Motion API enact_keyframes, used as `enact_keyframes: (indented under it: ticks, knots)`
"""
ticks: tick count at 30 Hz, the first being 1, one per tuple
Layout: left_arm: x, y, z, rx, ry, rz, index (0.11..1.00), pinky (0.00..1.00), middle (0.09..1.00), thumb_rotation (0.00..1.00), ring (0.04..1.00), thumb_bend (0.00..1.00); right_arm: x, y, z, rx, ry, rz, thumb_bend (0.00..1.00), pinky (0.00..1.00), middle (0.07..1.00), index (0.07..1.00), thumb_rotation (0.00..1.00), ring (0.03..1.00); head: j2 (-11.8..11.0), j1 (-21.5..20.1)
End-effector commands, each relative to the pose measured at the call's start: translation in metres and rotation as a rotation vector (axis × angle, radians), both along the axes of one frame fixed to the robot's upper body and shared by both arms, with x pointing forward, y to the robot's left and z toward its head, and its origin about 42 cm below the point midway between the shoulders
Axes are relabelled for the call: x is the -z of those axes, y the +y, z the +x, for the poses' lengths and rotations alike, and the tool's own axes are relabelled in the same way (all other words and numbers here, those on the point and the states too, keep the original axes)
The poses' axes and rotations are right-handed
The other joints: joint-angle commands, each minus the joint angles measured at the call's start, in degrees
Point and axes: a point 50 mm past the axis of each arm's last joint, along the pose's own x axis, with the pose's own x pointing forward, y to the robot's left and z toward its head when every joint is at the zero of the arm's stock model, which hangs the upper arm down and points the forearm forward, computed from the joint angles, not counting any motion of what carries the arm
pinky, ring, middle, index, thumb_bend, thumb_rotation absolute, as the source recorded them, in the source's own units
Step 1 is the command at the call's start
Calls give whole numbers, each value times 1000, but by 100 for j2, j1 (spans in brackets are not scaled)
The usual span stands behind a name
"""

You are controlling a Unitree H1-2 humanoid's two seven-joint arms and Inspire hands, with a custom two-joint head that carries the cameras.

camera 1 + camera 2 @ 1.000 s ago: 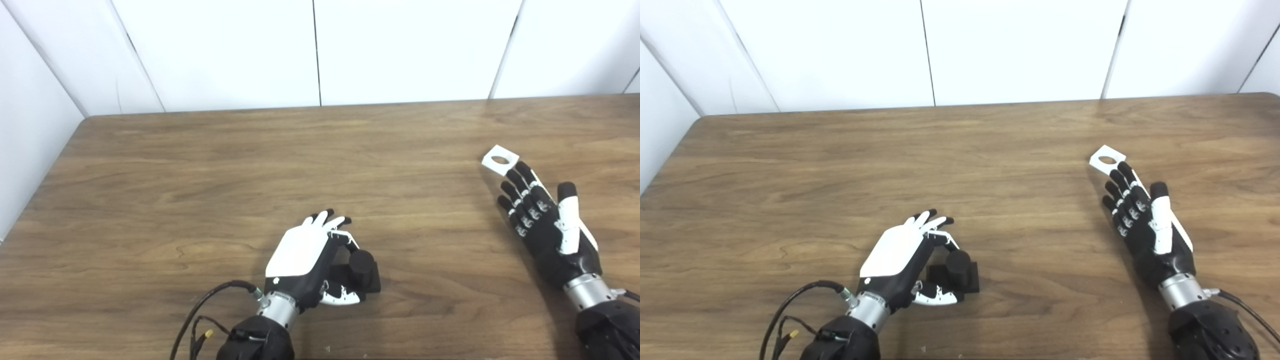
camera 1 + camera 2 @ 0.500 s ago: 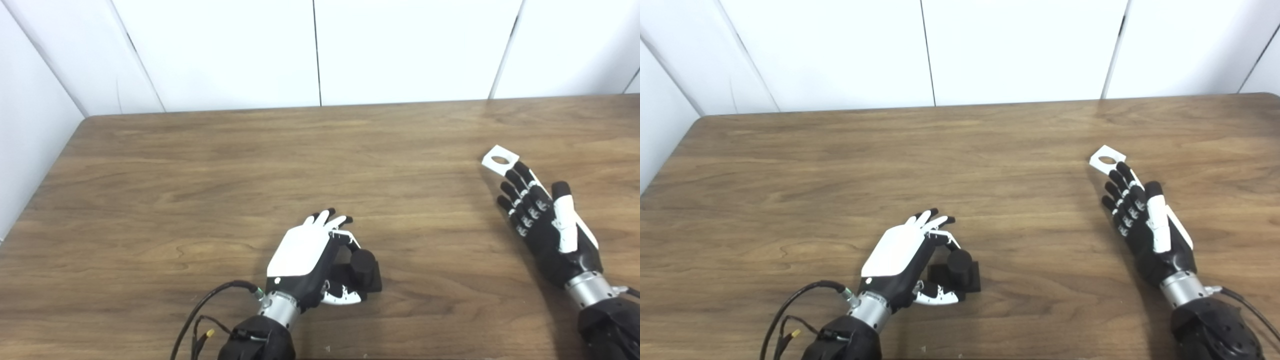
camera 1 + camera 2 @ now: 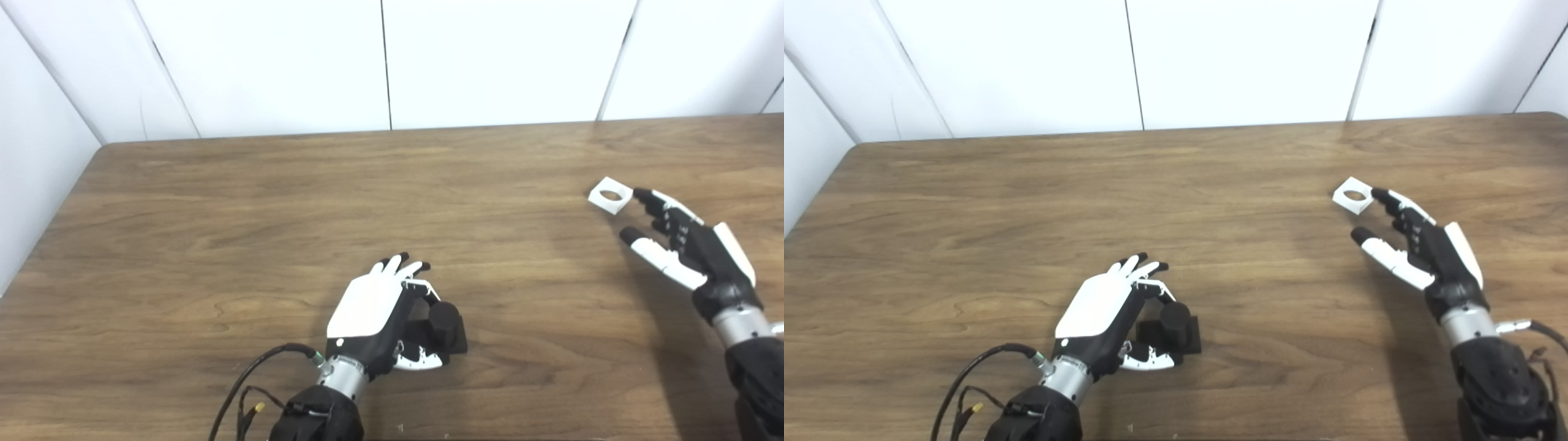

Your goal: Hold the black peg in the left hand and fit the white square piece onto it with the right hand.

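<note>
The black peg (image 3: 442,327) is sitting upright on the wooden table (image 3: 245,208), with the left hand (image 3: 380,312) curling loosely around it. Far right, the white square piece (image 3: 610,195) is lying flat, the right hand (image 3: 689,245) starting to close beside it, fingertips (image 3: 642,195) just reaching its edge.

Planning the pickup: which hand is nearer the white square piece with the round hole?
Right. The right hand has fingertips beside the white square piece; the left hand is far away.

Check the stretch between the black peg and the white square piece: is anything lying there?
Nothing: only bare wooden table lies between the black peg and the white square piece, clear in both eye views.
</note>
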Motion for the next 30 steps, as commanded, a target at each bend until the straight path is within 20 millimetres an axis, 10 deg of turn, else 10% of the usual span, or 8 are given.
enact_keyframes:
  ticks: [1, 30]
  knots:
    - [-1, -1, 2, -5, -19, -9, 492, 1000, 915, 65, 1000, 520, -23, -1, 16, 3, -78, -50, 719, 922, 903, 850, 503, 922, 0, 4]
    - [3, 2, 1, -21, -28, -12, 491, 1000, 921, 65, 1000, 522, -33, -22, 74, 73, -24, -272, 798, 898, 901, 822, 516, 916, -134, -143]
